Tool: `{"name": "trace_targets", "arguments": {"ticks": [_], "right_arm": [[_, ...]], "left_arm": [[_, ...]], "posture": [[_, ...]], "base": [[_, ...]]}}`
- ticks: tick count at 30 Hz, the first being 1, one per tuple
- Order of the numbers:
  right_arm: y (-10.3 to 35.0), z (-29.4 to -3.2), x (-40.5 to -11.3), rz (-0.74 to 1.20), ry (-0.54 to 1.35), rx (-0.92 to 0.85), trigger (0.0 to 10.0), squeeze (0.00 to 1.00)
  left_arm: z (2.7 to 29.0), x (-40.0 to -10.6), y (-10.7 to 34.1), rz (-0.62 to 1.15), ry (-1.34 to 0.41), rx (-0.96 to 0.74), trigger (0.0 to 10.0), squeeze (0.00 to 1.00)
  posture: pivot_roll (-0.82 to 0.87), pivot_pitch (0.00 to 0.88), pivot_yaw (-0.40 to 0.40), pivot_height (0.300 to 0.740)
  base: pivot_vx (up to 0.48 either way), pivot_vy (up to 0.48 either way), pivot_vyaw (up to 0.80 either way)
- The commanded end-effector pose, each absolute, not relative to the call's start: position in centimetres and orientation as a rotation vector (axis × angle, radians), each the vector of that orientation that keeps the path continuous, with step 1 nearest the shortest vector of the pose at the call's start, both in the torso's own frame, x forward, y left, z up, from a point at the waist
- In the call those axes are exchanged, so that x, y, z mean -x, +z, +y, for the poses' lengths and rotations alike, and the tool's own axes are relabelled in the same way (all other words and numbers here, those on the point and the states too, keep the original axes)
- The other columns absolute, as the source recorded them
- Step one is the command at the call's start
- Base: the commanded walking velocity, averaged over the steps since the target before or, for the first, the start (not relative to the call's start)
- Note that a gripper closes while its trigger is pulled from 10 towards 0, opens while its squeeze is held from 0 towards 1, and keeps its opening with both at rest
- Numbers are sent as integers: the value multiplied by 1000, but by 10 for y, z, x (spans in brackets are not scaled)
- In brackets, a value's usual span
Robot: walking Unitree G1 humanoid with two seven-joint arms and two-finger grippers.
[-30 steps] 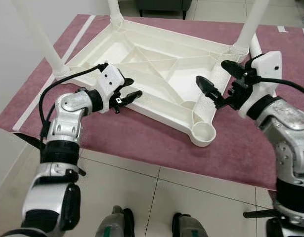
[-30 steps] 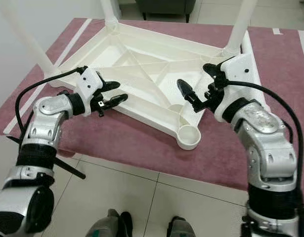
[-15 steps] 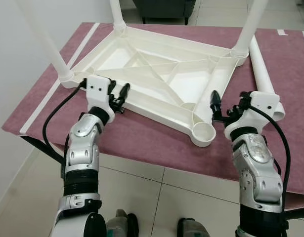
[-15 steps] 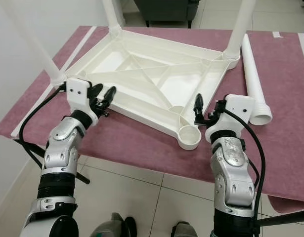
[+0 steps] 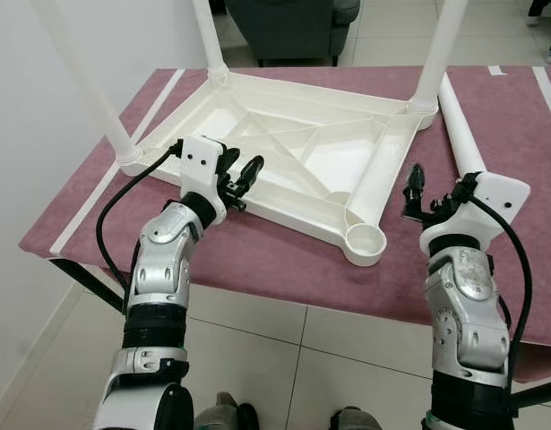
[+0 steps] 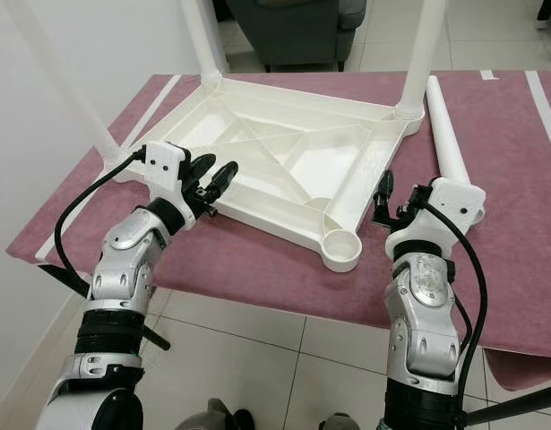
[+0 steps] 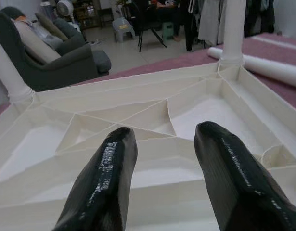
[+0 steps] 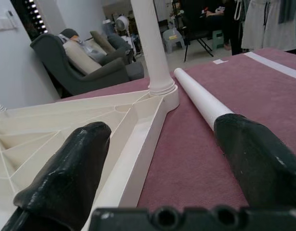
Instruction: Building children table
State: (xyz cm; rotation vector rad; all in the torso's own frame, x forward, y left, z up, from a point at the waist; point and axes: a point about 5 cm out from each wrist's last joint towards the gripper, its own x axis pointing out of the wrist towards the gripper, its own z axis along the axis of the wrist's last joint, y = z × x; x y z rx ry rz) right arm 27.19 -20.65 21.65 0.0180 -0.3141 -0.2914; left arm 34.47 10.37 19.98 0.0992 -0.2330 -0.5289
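Maroon mat [image 5: 257, 260]; upturned table [image 5: 293, 152], legs upward.

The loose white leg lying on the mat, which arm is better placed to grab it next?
Likely the right: the right gripper hangs open beside the loose leg, while the left gripper hovers at the tabletop's near edge.

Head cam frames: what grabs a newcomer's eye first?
The upside-down white table top on the maroon cloth, three legs fitted, its near corner socket empty. The loose leg lies on the cloth at the robot's right. The left end effector and right end effector hover open at the near edge.
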Motion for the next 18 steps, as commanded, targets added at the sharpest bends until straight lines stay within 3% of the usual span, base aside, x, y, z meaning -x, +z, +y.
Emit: {"name": "trace_targets", "arguments": {"ticks": [1,18], "right_arm": [[210,-199,-272,-306,-274,-24,10000,0],[203,-191,-276,-319,-218,63,10000,0]], "left_arm": [[120,-350,190,-200,-320,-131,10000,0],[130,-361,195,-212,-270,-143,10000,0]], "posture": [[-145,22,169,740],[-140,28,153,740]], "base": [[0,0,0],[0,15,0]]}}
